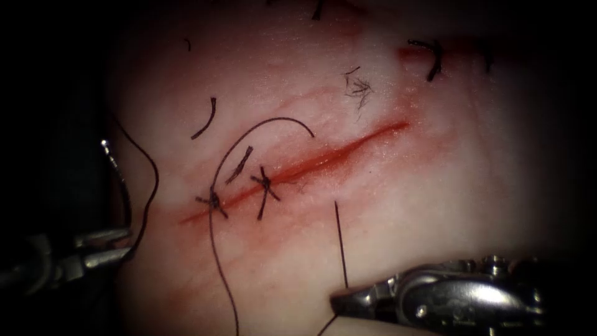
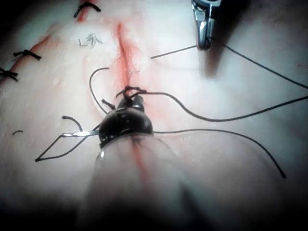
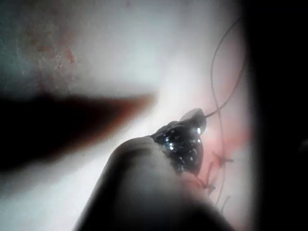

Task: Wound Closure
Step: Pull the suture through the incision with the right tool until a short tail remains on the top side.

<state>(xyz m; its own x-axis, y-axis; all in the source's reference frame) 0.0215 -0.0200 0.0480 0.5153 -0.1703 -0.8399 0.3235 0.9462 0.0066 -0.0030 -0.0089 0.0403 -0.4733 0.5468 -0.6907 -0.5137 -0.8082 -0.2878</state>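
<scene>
The cut (image 1: 323,158) runs slantwise across the tissue (image 1: 435,205) and carries two knotted stitches (image 1: 266,186) at its lower left end. My left tool (image 1: 126,244) is off the tissue's left edge, left of the cut, jaws shut on one end of the curved needle (image 1: 118,180). The needle stands free of the tissue, its thread end up. My right tool (image 1: 341,302) lies low on the right side of the cut, shut on the thread (image 1: 339,242). More thread (image 1: 219,267) trails down over the leftmost stitch. The needle (image 2: 79,133) also glints in the left wrist view.
Cut ends of thread (image 1: 205,119) lie on the tissue left of the cut, with a frayed tuft (image 1: 359,90) farther up. Another stitched cut (image 1: 433,57) sits at the upper right. Red fluid tints the tissue around the cut.
</scene>
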